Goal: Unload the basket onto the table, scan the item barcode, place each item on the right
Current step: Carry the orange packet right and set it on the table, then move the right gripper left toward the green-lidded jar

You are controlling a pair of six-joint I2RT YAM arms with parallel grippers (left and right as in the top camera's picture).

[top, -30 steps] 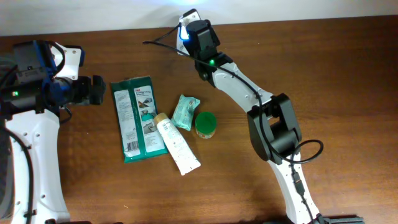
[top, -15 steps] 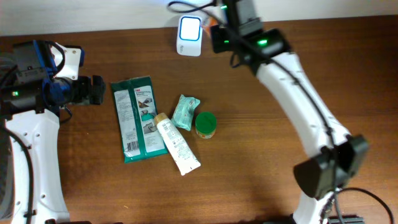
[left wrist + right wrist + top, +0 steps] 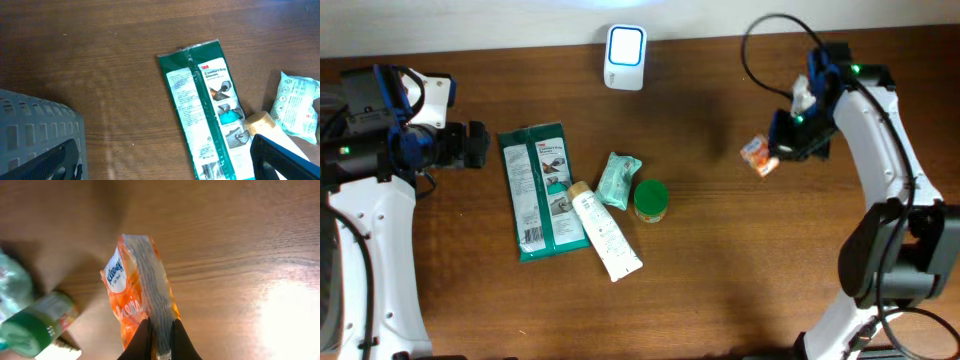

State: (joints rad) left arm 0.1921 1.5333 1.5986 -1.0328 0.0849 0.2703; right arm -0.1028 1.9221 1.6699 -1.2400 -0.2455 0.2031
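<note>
1. Table items. Four loose items lie in one cluster on the left half of the wooden table [image 3: 720, 290].
- Nearest the front edge: one white tube [image 3: 606, 238] with a tan cap, lying flat on a diagonal. Its cap end touches the lower right part of the glove pack.
- One green glove pack [image 3: 538, 190], flat, long axis running front to back. The left wrist view shows "Comfort Gloves" printed on it.
- One green-lidded jar [image 3: 651, 199], upright, just right of the tube's cap end.
- One pale green packet [image 3: 618, 178], touching the jar on the jar's left and lying just behind the tube's cap.

2. Left arm. The left gripper [image 3: 470, 143] is beside the far left corner of the glove pack and not touching it. Its fingers [image 3: 280, 160] are spread wide with nothing between them. One grey ribbed object [image 3: 35, 130] shows at the lower left of the left wrist view; what it is cannot be told.

3. Right arm and task item. The right gripper [image 3: 788, 138] is over the right half of the table, well apart from the cluster. Its fingers [image 3: 142, 340] are pressed together, pinching one end of one orange Kleenex packet [image 3: 759, 155]. The packet sticks out of the claw toward the left, clear of the wood.

4. Scanner. One white barcode scanner [image 3: 625, 44] with a lit blue-white face stands at the far edge, behind the cluster and well to the left of the held packet.
</note>
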